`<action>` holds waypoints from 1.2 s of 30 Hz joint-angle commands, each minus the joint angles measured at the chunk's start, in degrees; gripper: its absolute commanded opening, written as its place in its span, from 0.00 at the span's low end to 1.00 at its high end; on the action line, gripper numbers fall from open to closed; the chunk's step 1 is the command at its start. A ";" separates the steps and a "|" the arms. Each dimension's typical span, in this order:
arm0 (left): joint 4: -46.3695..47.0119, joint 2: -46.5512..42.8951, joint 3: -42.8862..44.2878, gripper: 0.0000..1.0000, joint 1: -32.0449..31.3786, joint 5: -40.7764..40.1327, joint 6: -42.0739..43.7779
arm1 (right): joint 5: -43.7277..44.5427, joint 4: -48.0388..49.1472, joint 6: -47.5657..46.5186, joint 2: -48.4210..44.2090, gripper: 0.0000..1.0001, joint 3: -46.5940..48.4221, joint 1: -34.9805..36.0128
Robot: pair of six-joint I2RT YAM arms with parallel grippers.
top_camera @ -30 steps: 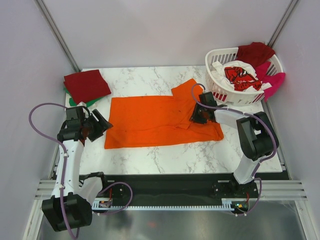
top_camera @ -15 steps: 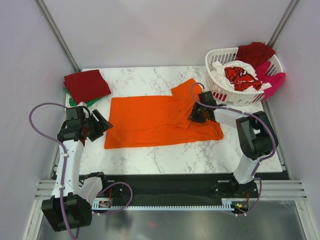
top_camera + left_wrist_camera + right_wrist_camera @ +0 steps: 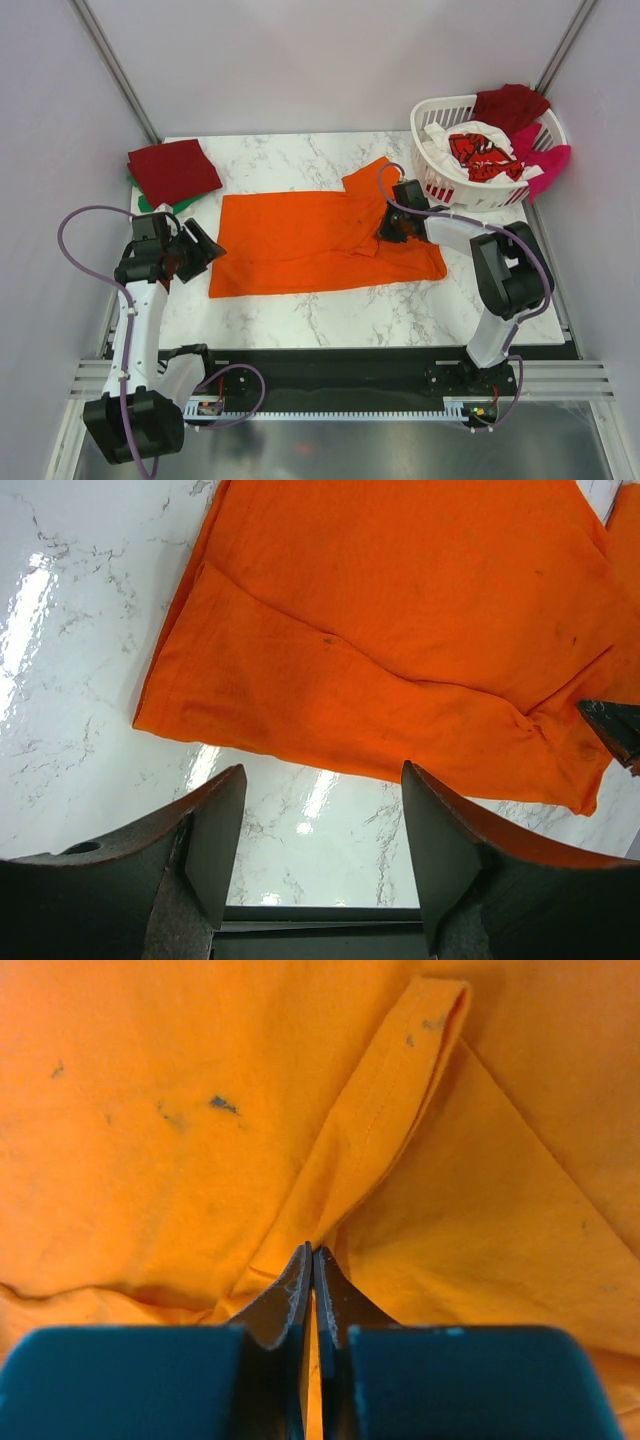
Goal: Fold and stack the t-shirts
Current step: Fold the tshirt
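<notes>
Flanking the orange t-shirt (image 3: pixel 310 245) sit basket (image 3: pixel 440 190), red t-shirt (image 3: pixel 172 170).

The plain bright orange t-shirt (image 3: pixel 310 243) bears a few small dark specks (image 3: pixel 222 1105), perhaps stains. Left of it, a dark red t-shirt (image 3: pixel 172 170) covers a green t-shirt (image 3: pixel 158 206). Right of it, the white slatted basket (image 3: pixel 452 190) holds a white t-shirt with red print (image 3: pixel 478 150), a second dark red shirt (image 3: pixel 510 105) and a magenta t-shirt (image 3: pixel 548 160). The table (image 3: pixel 330 310) is white marble with grey veins.

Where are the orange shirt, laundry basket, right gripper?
orange shirt (image 3: pixel 300 240), top external view, middle of the body.
laundry basket (image 3: pixel 455 192), top external view, front slatted wall.
right gripper (image 3: pixel 312 1254), right wrist view, between its fingertips.
</notes>
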 commanded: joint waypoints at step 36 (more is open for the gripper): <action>2.41 4.61 -0.99 0.70 -8.55 -0.99 -1.56 | 4.21 -10.21 -6.89 -22.15 0.57 -7.84 3.46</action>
